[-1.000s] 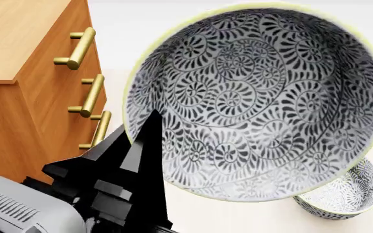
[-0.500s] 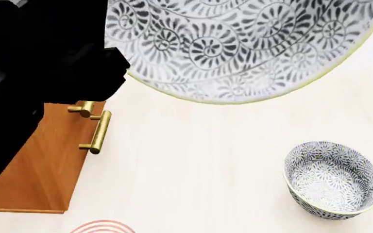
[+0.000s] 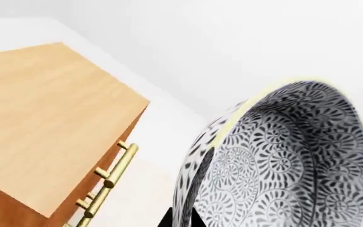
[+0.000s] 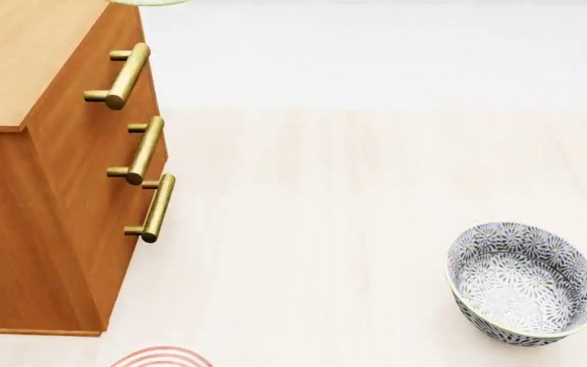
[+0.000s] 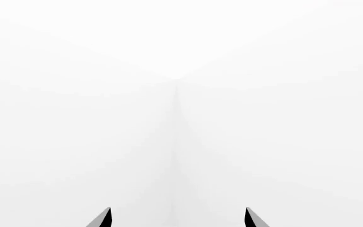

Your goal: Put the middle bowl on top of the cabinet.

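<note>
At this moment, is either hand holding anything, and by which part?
The left hand holds the middle bowl by its rim, one finger inside the wall. The right hand is open and empty.

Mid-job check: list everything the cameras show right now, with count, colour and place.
middle bowl: one, white with dark-grey floral pattern and pale rim, tilted on its side in the left pincer, beside and above the cabinet top in the left wrist view; only a sliver of rim shows at the head view's top edge.
cabinet: one, orange-brown with lighter wood top, head view's left.
brass handles: three, on the cabinet's front.
second bowl: one, same pattern, upright on the floor, head view's lower right.
red-ringed plate: one, only its edge shows, bottom of head view.
left pincer: black, shut on the bowl's wall.
right pincer: black tips apart, empty, facing white walls.
</note>
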You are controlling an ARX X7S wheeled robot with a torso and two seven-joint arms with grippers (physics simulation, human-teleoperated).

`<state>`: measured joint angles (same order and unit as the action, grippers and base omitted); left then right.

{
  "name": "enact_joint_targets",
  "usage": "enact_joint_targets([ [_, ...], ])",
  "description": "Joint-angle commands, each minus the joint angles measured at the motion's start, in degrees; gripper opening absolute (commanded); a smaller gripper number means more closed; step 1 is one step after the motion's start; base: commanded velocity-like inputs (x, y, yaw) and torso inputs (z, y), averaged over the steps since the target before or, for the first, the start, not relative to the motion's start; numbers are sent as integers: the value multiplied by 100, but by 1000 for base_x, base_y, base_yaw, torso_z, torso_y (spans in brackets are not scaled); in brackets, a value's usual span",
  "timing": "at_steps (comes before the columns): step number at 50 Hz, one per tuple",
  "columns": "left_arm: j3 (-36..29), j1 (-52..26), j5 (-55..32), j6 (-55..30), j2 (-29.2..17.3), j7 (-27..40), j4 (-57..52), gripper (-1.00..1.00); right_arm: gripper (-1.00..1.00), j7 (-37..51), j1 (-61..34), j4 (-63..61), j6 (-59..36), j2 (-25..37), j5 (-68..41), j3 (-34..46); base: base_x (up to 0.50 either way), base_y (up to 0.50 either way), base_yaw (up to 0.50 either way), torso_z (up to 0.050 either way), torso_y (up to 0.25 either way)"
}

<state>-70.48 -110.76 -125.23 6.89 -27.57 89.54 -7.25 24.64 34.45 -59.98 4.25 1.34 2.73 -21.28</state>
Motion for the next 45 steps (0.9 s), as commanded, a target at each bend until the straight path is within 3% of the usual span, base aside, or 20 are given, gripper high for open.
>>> enact_joint_targets([
  [1, -2171, -1221, -1026, 1151, -21, 26, 1715, -100, 100, -135, -2, -1, 29, -69, -97, -137, 0, 0, 0, 0, 0],
  [5, -2935, -1571, -1601, 1237, 193, 14, 2272, -100, 100, -99, 69, -1, 94, -43, -149, -168, 0, 0, 0, 0, 0],
  [21, -4233, -1887, -2701, 609, 599, -26, 3865, -100, 100, 89, 340, -1, 350, 38, -217, -158, 0, 0, 0, 0, 0],
  [39, -4248, -1512, -3013, 690, 560, -302, 4372, -100, 100, -37, 138, -1, 211, -58, -125, -127, 0, 0, 0, 0, 1],
  [45, -3996, -1185, -3224, 635, 575, -779, 4650, -100, 100, -42, 138, -1, 235, -73, -97, -137, 0, 0, 0, 0, 0],
])
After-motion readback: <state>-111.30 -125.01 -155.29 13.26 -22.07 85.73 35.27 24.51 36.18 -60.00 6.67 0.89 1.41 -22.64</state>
